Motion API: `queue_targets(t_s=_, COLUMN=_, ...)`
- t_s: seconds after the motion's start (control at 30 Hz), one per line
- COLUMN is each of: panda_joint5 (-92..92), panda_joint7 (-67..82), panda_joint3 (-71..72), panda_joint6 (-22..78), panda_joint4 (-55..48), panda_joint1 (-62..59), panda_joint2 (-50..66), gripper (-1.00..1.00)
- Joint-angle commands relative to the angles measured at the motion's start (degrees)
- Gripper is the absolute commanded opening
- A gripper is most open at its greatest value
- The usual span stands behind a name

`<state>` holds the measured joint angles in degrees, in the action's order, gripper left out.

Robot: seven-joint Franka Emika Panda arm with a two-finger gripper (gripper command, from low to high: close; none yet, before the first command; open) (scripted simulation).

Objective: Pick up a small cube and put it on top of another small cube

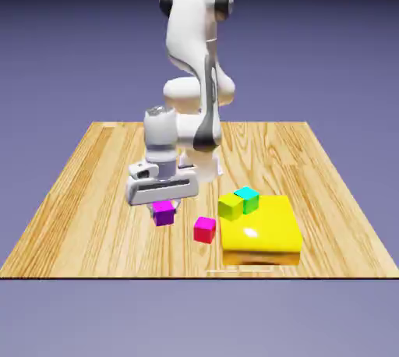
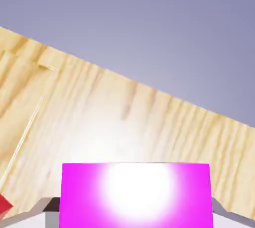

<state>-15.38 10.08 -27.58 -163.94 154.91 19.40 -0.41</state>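
Filling the hand view's lower edge, the small magenta-purple cube (image 2: pixel 135 195) is sitting between our white two-finger gripper's (image 1: pixel 164 206) closed-in fingers (image 2: pixel 47 206), near the wooden table's (image 1: pixel 93 192) front edge, beside the small crimson-pink cube (image 1: pixel 205 229).

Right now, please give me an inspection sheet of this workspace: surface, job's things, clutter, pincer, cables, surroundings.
Surface: wooden table, flat, light planks.
Job's things: magenta-purple cube sits between the pincer's tips; crimson-pink cube stands apart from it, toward the exterior view's right.
Clutter: yellow slab; lime-green cube and teal cube side by side at its far corner.
Pincer: pincer down around the purple cube; whether it grips firmly, cannot tell.
Cables: nothing seen.
Surroundings: plain blue-violet backdrop.
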Motion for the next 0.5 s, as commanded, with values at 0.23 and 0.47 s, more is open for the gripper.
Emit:
queue_targets(t_s=0.23, panda_joint5=2.6, panda_joint7=19.4, panda_joint3=-10.4, panda_joint6=3.6, panda_joint4=9.2, panda_joint1=16.1, panda_joint2=-11.3, gripper=-1.0)
queue_targets(t_s=0.47, panda_joint5=-14.9, panda_joint7=32.3, panda_joint3=-7.7, panda_joint6=2.4, panda_joint4=6.7, panda_joint1=17.4, panda_joint2=-4.3, gripper=-1.0)
